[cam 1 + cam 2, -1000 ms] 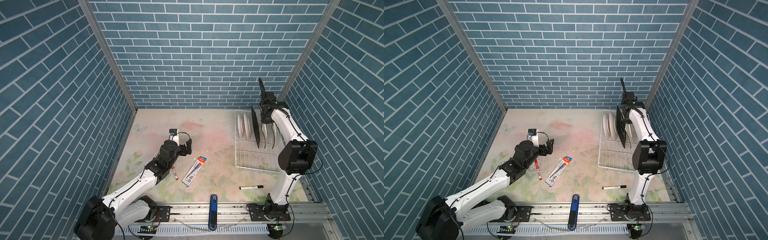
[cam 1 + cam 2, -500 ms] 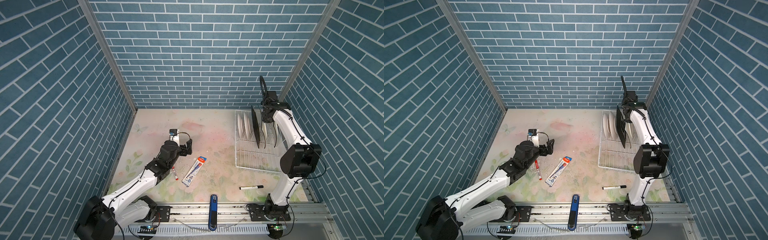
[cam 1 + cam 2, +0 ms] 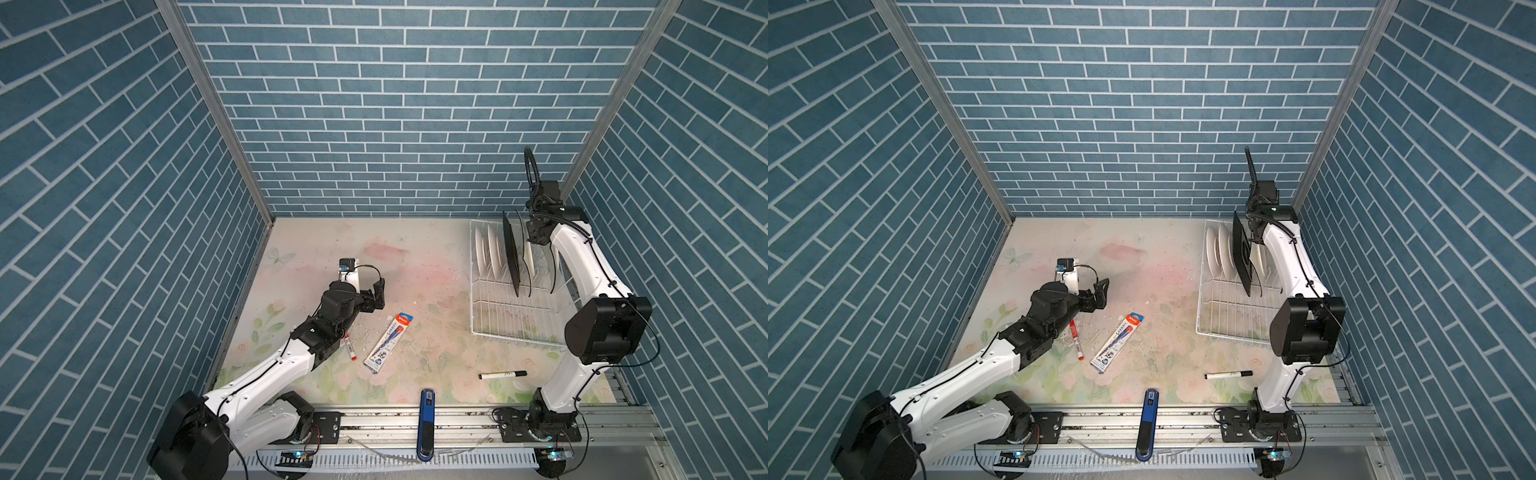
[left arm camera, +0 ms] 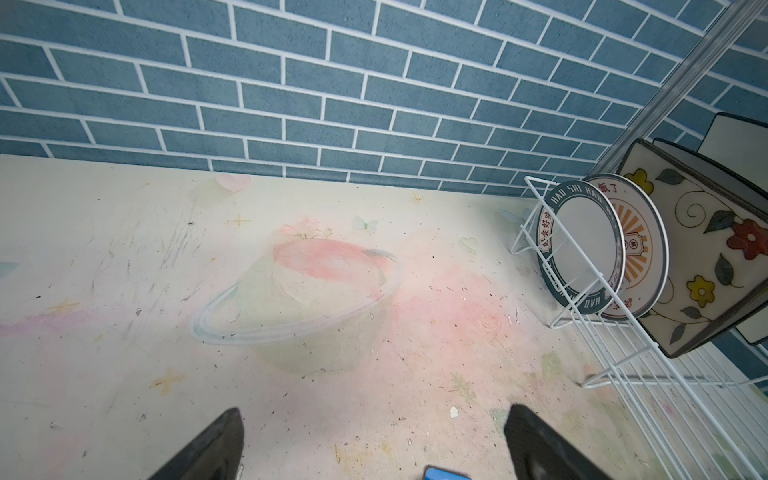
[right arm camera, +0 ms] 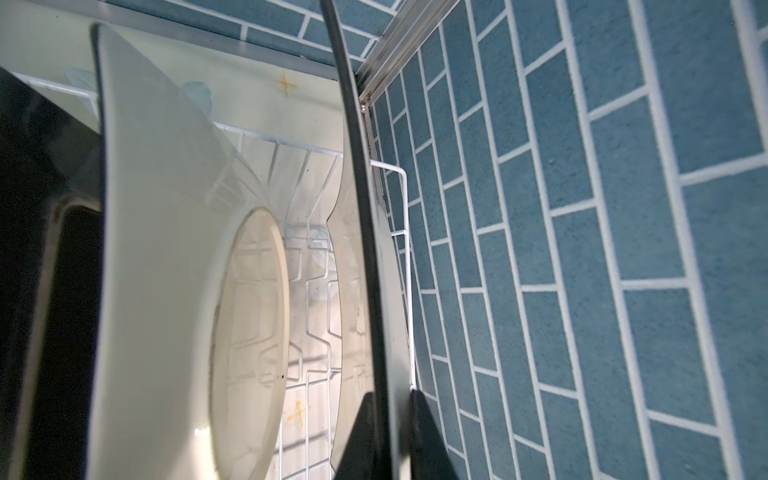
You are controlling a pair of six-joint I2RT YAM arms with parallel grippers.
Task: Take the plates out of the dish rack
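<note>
Dish rack (image 3: 509,330) (image 3: 1227,330) of white wire, standing on the pastel table mat (image 3: 415,257) at the back right, close beside the right wall in both top views. Plates stand on edge among the prongs of its rear half.

In the left wrist view the row begins with two round plates (image 4: 582,245). The nearer has a dark lettered rim band and the next an orange sunburst centre. Behind them is a square flowered plate (image 4: 702,249) (image 3: 510,249), cream with a black rim, its black back turned toward the right wall.

Right gripper (image 5: 392,432): fingers drawn almost fully together, pinching the rim of a dark-rimmed plate (image 5: 359,199). This is the last plate in the row, next to the rack's end wire and the wall. Whether it rests in the rack or hangs clear of it cannot be told. A pale plate (image 5: 166,249) stands just beside it, its back toward the camera.

Left gripper (image 3: 376,293) (image 4: 374,409): fingers spread fully wide and holding nothing, well above the mat left of centre, well apart from the rack.

Loose items on the mat: a pen pack (image 3: 388,343) near the middle, a red marker (image 3: 350,347) just beside the left arm, and a black marker (image 3: 503,375) near the front right. A blue object (image 3: 427,419) lies across the front rail.
</note>
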